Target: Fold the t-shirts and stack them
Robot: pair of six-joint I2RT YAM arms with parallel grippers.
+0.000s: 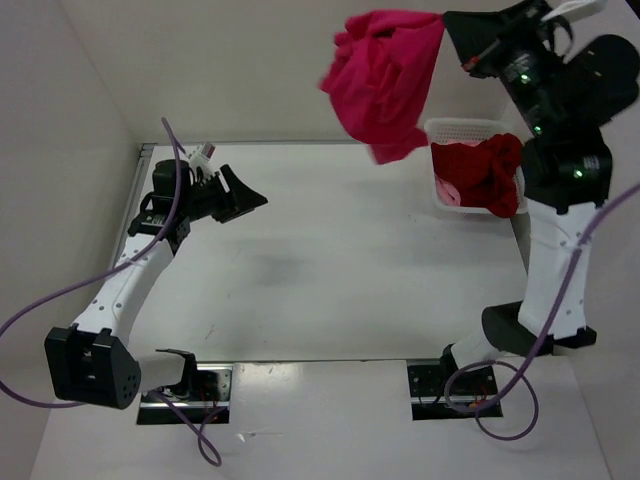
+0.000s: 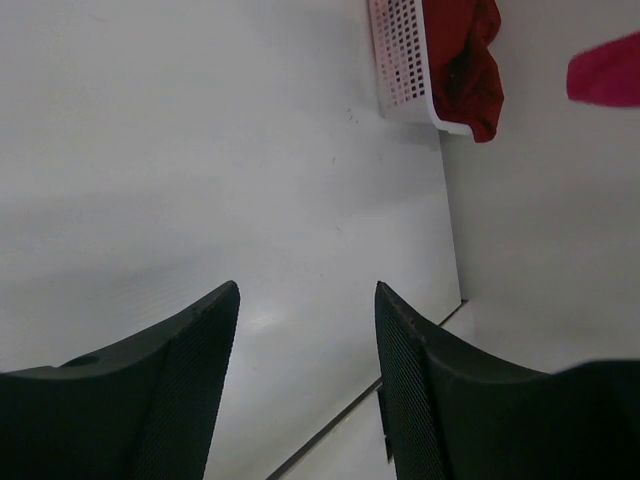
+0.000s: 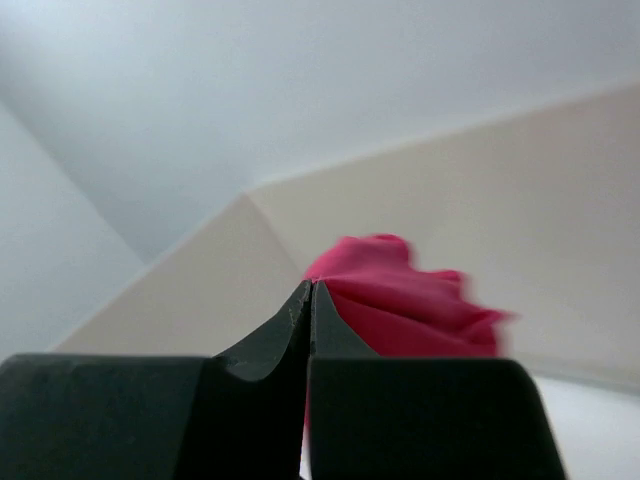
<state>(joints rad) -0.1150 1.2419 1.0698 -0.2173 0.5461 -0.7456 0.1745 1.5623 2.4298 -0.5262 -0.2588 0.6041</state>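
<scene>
Right pincer: raised high over far right of bench, jaws pressed tight together, pinching edge of magenta t-shirt. Shirt hangs bunched, left of and below pincer, in air clear of bench, just left of white mesh basket. Dark red t-shirt: crumpled in basket at far right, draped over its rim. Left pincer: jaws well parted, holding nothing, above far left of bench, well apart from both shirts.
</scene>
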